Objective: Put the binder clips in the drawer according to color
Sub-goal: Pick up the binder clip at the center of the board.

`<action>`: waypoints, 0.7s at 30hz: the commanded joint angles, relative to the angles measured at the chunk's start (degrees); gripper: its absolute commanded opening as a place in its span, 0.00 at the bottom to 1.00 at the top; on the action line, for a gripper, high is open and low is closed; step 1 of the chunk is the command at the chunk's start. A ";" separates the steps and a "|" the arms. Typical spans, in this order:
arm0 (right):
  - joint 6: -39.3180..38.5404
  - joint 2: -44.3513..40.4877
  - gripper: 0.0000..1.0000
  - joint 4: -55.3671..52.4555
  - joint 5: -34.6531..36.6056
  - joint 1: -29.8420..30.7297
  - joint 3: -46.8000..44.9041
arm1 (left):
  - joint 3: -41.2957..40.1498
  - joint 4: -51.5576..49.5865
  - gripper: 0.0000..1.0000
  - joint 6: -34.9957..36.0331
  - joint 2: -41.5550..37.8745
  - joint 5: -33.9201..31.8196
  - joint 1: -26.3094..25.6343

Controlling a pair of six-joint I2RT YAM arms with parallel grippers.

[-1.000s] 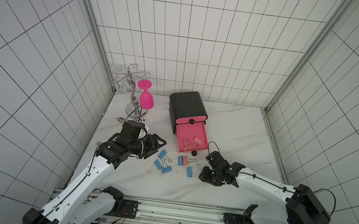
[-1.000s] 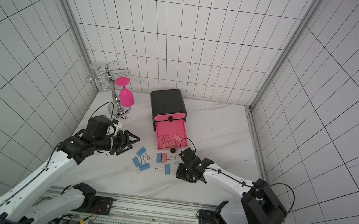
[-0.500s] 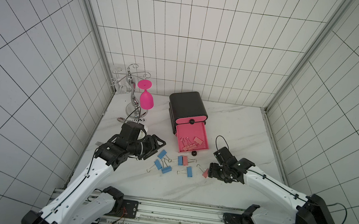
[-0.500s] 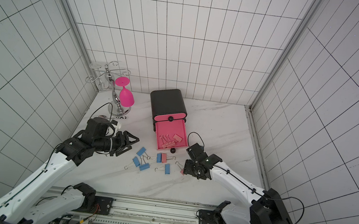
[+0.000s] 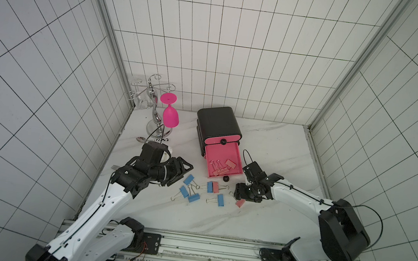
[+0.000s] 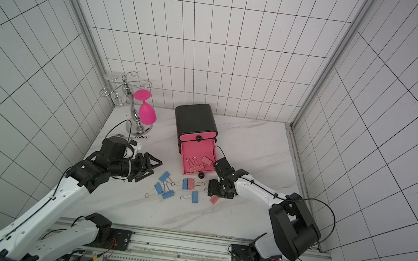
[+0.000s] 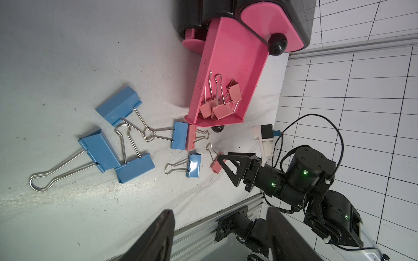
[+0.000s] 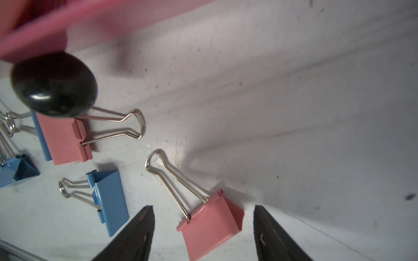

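The drawer chest (image 5: 218, 127) is black, and its middle pink drawer (image 5: 235, 153) is pulled out with several salmon binder clips (image 5: 220, 169) inside. In both top views, several blue clips (image 5: 193, 198) (image 6: 168, 194) and a salmon clip (image 5: 215, 187) lie on the table in front of it. A salmon clip (image 8: 210, 223) (image 5: 240, 203) lies flat between the spread fingers of my right gripper (image 8: 202, 207) (image 5: 238, 195), untouched. My left gripper (image 5: 182, 175) (image 7: 219, 211) hovers open and empty to the left of the blue clips (image 7: 134, 168).
A pink goblet (image 5: 170, 116) hangs on a chrome rack (image 5: 155, 118) at the back left. The open drawer's black knob (image 8: 54, 84) sits close above the second salmon clip (image 8: 63, 140). The arms' rail (image 5: 200, 248) runs along the front edge.
My right gripper's jaws have widened. It drew back to the right, which uncovered the salmon clip, then came left again over that clip. The left arm has hardly moved.
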 commanded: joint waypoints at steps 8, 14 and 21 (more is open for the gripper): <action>-2.13 0.07 0.68 -0.36 -5.04 1.14 0.02 | -0.47 0.25 0.68 0.85 -0.20 0.10 -0.01; -0.96 -0.99 0.67 -5.56 -0.83 5.01 0.61 | -0.66 1.04 0.68 0.23 -0.37 -0.16 -0.01; 0.68 -0.10 0.66 -9.38 3.50 9.33 1.31 | -1.69 1.55 0.68 -0.56 -1.44 -0.52 -0.01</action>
